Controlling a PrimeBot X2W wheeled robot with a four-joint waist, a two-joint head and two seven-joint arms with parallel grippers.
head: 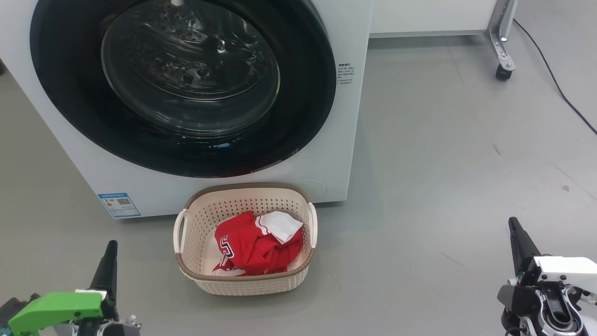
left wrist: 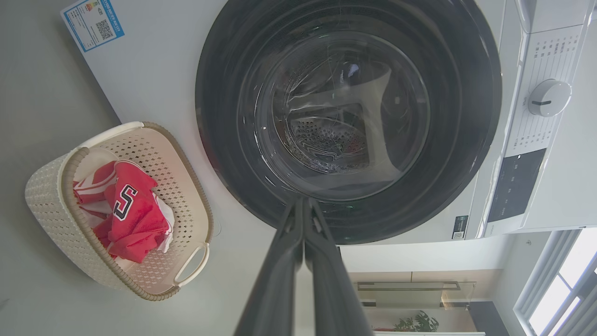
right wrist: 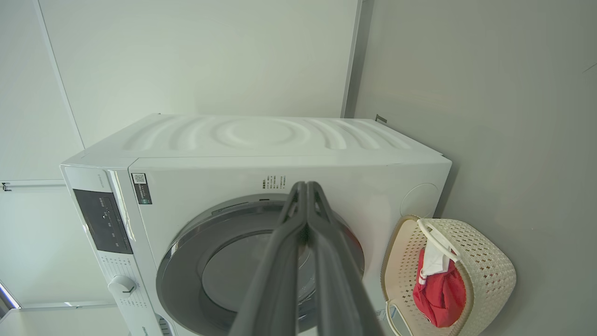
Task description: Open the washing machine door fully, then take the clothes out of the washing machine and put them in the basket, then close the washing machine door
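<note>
The white washing machine (head: pixel 336 154) stands at the back with its round black-rimmed door (head: pixel 182 84) shut flat against the front; through the glass I see bare steel drum. On the floor in front sits the cream basket (head: pixel 298 275), holding the red and white clothes (head: pixel 254 245). The door (left wrist: pixel 347 116), basket (left wrist: pixel 46 196) and clothes (left wrist: pixel 133 210) show sideways in the left wrist view, and the machine (right wrist: pixel 261 140) and basket (right wrist: pixel 485 266) in the right wrist view. My left gripper (head: pixel 111 247) is low at the left, shut and empty. My right gripper (head: pixel 513 224) is low at the right, shut and empty.
A white unit on a metal leg with a caster (head: pixel 503 70) stands at the back right, and a black cable (head: pixel 555 79) runs across the grey floor there. Open floor lies to the right of the basket.
</note>
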